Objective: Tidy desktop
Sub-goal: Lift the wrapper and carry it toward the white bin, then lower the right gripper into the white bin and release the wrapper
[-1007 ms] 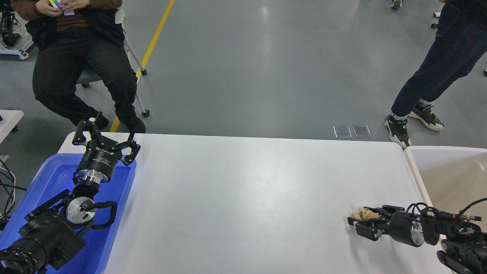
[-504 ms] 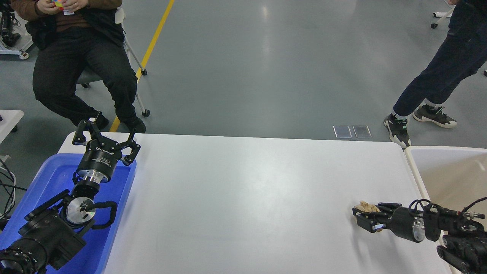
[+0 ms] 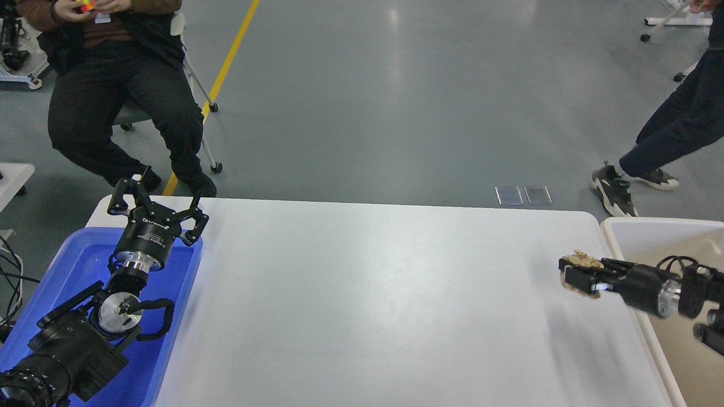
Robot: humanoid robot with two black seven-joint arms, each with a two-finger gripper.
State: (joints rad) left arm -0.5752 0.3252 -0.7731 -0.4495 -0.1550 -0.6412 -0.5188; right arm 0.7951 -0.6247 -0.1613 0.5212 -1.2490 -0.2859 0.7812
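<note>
The desktop (image 3: 362, 294) is a wide white tabletop with rounded corners. My right gripper (image 3: 577, 272) is shut on a small crumpled tan paper wad (image 3: 582, 261) and holds it in the air above the desktop's right side, close to the cream-white tub (image 3: 622, 227). My left gripper (image 3: 155, 202) is open and empty, raised over the far end of the blue tray (image 3: 73, 265) at the desktop's left edge.
A seated person (image 3: 119, 85) is beyond the desktop's far left corner. Another person's legs (image 3: 667, 135) are beyond the far right corner. A small white table corner (image 3: 14, 175) shows at the left edge. Cables (image 3: 11, 277) hang beside the blue tray.
My right gripper has lifted the paper wad off the desktop and carried it right and away from me, toward the tub. The standing person has stepped right. My left arm has not moved.
</note>
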